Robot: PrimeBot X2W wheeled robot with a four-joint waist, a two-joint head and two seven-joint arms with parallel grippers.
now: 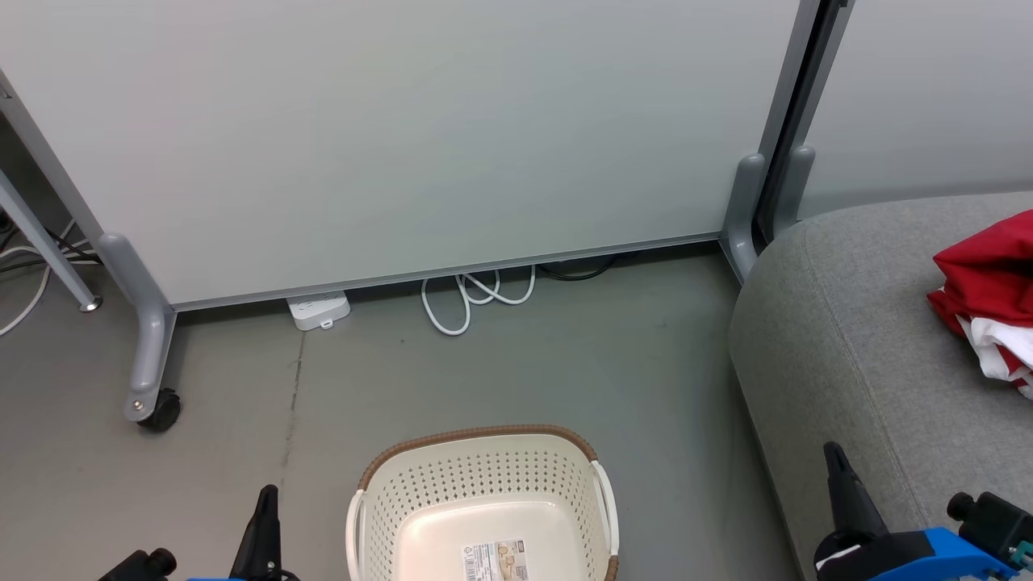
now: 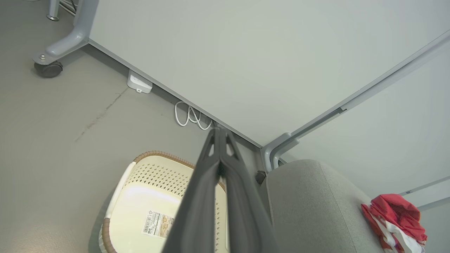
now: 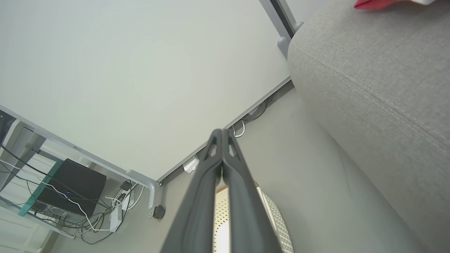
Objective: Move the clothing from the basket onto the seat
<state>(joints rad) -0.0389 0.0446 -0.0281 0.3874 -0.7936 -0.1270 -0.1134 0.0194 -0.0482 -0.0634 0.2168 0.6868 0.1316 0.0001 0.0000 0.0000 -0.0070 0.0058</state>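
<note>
The clothing (image 1: 989,298) lies bunched on the seat (image 1: 839,323), well apart from the basket (image 1: 484,476), whose base is bare (just its label). The left gripper (image 1: 269,494) and right gripper (image 1: 832,453) are clenched on nothing. The job looks finished; next, probably only retreat.

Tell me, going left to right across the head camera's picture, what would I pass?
Black caster wheel → white power strip → cream-white perforated plastic basket → grey fabric sofa seat → red and white clothing pile.

label (image 1: 494,561) on basket (image 1: 483,484) base, print too small to read
</note>
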